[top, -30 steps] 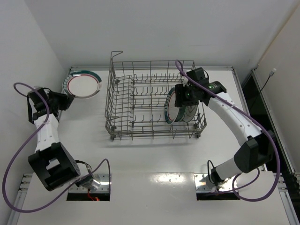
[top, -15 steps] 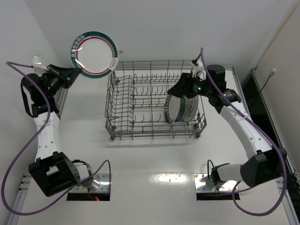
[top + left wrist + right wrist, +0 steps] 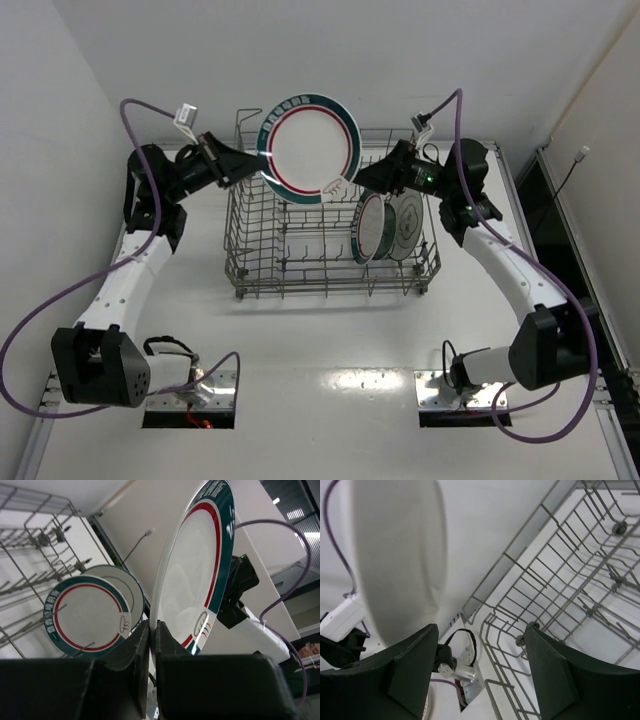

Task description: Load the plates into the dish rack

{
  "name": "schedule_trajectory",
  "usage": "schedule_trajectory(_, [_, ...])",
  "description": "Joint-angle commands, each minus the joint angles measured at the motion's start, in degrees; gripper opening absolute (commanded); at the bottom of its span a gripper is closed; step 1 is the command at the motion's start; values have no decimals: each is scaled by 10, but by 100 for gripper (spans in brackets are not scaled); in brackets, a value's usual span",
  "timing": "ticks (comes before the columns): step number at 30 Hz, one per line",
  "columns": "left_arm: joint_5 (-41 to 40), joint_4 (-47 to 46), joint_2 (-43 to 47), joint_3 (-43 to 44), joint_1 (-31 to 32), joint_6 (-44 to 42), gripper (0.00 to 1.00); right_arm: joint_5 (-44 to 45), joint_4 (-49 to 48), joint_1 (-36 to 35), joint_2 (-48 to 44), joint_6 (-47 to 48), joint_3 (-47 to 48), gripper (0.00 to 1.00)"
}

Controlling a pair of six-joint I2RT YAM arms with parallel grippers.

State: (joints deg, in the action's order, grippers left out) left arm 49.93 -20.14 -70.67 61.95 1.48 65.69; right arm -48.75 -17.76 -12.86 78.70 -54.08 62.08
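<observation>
Two arms reach over dish rack (image 3: 330, 291) | left gripper (image 3: 255, 172) clamps ringed plate (image 3: 310, 148) rim | right gripper (image 3: 366, 180) agape

Our left arm (image 3: 125, 285) rises from its base and bends at the elbow toward the middle, wrist carried high. Our left gripper (image 3: 256, 170) points to the right, its fingers (image 3: 135, 650) pressed almost together on the rim of a white plate with red and green rim rings (image 3: 310, 148), which we hold up tilted, face up. Our right arm (image 3: 510, 270) arcs up and inward from its base. Our right gripper (image 3: 365, 180) points left, facing the other one, its fingers (image 3: 412, 670) standing wide apart with nothing between them.
</observation>
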Motion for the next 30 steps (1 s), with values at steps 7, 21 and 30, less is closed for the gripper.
schedule_trajectory(7, [-48, 18, -29, 37, 68, -51, 0, -13, -73, 8, -34, -9, 31, 67])
schedule_trajectory(21, [-48, 85, -17, 50, 32, -96, 0, 7, -60, 62, -86, -10, -14, 67])
schedule_trajectory(30, [-53, 63, -17, 50, 62, -86, 0, 7, -69, 55, -61, -17, -57, 67])
